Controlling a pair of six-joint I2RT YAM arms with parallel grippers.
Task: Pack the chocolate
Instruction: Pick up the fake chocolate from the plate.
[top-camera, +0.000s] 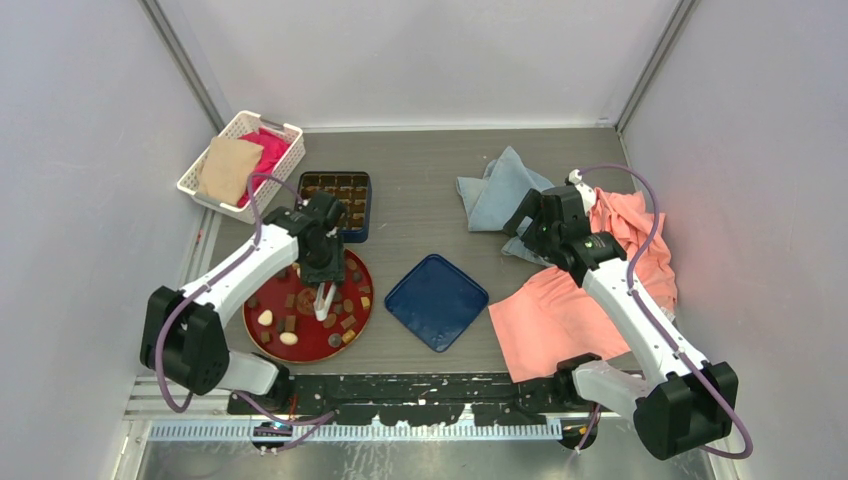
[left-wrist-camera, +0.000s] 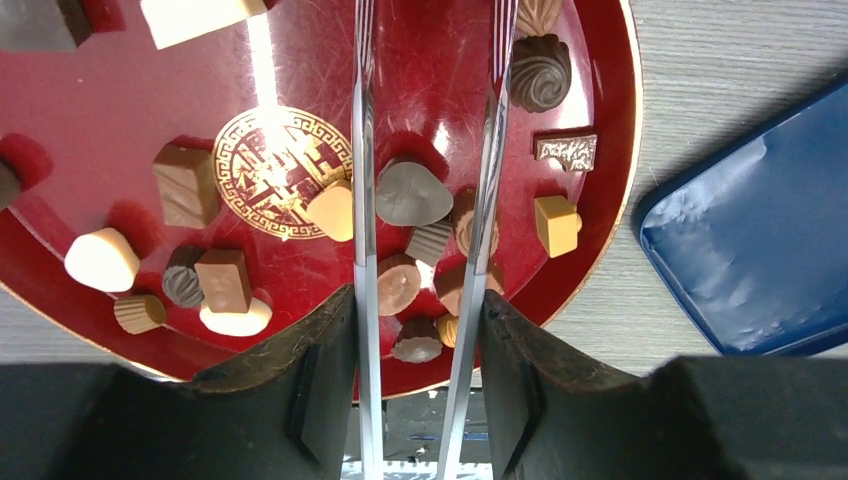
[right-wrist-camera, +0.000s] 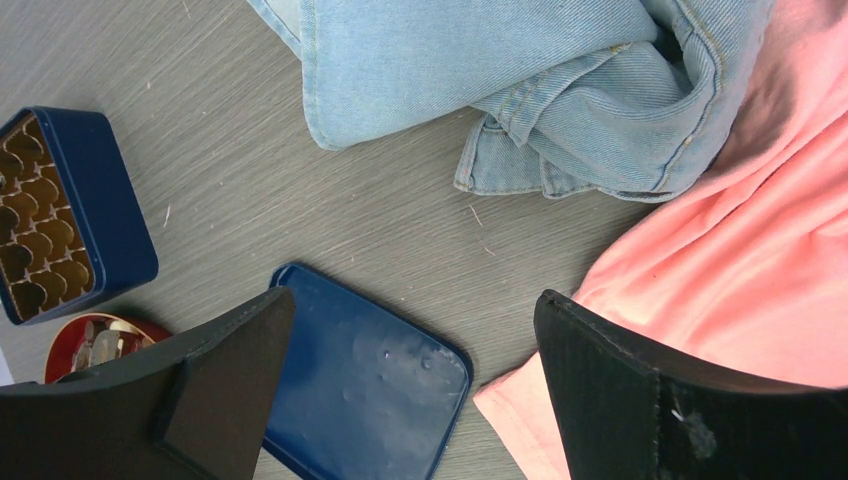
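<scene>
Chocolate pieces (left-wrist-camera: 412, 193) in dark brown, tan and cream lie scattered over a round red plate (left-wrist-camera: 420, 80). A few of them sit in the gap between the two arms of the metal tongs (left-wrist-camera: 364, 200). The left gripper (left-wrist-camera: 418, 320) has its fingers pressed against the outside of the tongs, one finger on each arm, and holds them roughly level above the plate. The arms of the tongs stand apart and do not pinch any piece. Their tips run out of the wrist view, so it cannot be told whether they touch the plate.

Just beside the plate, on the grey table (right-wrist-camera: 300, 200), lies a flat dark blue lid (top-camera: 437, 300). Behind the plate stands a dark blue box (top-camera: 338, 200) divided into small gold-brown cells. The cells are empty.

The right gripper (right-wrist-camera: 412, 300) hangs over the table with its fingers spread wide and nothing between them. Below it are the far edge of the lid, a crumpled denim cloth (right-wrist-camera: 500, 70) and a pink cloth (right-wrist-camera: 760, 250) that touches the denim. In the far left corner a white basket (top-camera: 270, 120) holds tan and pink fabric.
</scene>
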